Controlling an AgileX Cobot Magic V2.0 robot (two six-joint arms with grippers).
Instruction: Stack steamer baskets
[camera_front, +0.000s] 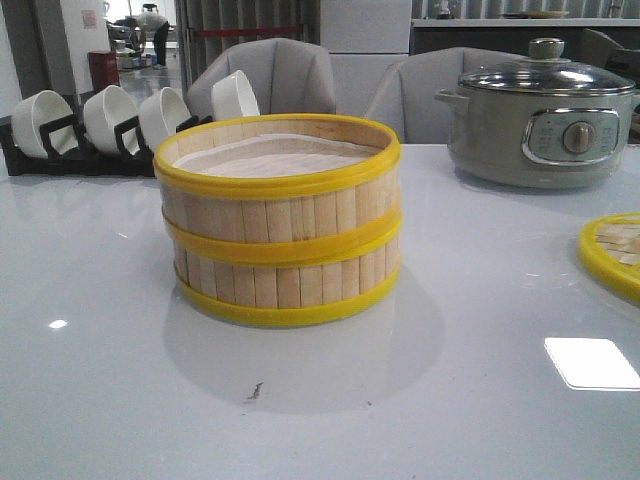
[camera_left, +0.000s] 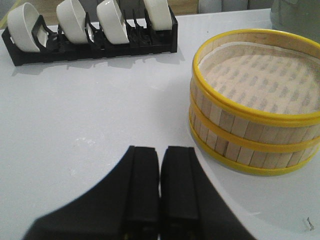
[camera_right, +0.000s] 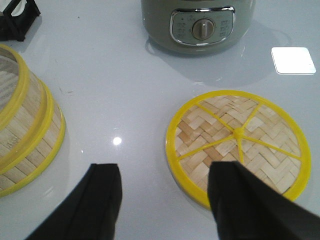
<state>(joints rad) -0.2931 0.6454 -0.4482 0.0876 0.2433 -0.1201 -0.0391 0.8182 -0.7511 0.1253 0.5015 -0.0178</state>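
Stacked steamer baskets (camera_front: 278, 222) sit closest in the front view, one squarely on the other near the middle of the glossy white surface (camera_front: 100, 400), their yellow rims lined up and the pale liner showing in the top one. Behind them a black rack of white bowls (camera_front: 110, 125) stands at the left, and the grey-green electric pot (camera_front: 540, 125) at the right. At the right edge a slice of the woven lid (camera_front: 612, 255) lies flat, apart from the stack. No arm shows here.

From the left wrist view, the left end effector (camera_left: 160, 185) has its fingers pressed together, holding nothing, hanging over bare surface just beside the stack (camera_left: 255, 107); it looks to be out of the way.

From the right wrist view, the right end effector (camera_right: 165, 200) is spread wide, empty, poised above the near rim of the lid (camera_right: 237, 145), which rests spoke-side up. That placement suggests the lid is the next thing to grasp and cap the stack.
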